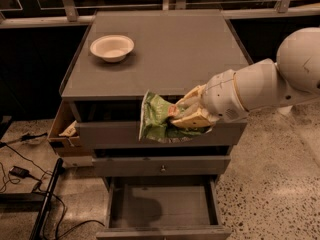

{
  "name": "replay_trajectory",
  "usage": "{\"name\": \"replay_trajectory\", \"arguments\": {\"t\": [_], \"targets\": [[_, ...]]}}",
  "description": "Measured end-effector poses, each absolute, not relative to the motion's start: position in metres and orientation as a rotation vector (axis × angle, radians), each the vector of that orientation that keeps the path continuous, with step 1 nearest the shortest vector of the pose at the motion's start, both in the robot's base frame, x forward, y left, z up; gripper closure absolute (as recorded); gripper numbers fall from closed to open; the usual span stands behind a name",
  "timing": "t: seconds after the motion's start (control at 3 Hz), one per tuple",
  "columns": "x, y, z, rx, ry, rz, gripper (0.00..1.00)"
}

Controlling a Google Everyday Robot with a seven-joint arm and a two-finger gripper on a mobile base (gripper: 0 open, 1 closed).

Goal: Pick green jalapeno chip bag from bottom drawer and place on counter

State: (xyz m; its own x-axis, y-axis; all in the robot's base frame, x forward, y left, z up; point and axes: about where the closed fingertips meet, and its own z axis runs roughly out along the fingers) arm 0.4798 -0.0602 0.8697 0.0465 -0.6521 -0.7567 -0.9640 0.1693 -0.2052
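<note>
Gripper [184,115]: was clamped on the green jalapeno chip bag [155,118], held in the air before the top drawer front [102,134], just below the bench [180,49] edge. Bottom drawer [165,209]: stood pulled open beneath. White bowl [112,47]: sat on the bench, rear left.

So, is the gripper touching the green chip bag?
Touching. The camera view shows the gripper shut on the green jalapeno chip bag, holding it in the air.

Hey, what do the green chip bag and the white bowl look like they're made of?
The green jalapeno chip bag, held in the gripper just below the counter front edge, looks like thin glossy film or foil: it is creased and catches light. The white bowl on the counter looks matte, perhaps paper or foam.
</note>
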Motion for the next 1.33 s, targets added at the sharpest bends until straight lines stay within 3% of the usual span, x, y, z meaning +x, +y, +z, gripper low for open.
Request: {"name": "replay_trajectory", "arguments": {"t": [1.33], "targets": [[0.629,-0.026,0.916,-1.522,1.537,0.464,1.0]]}}
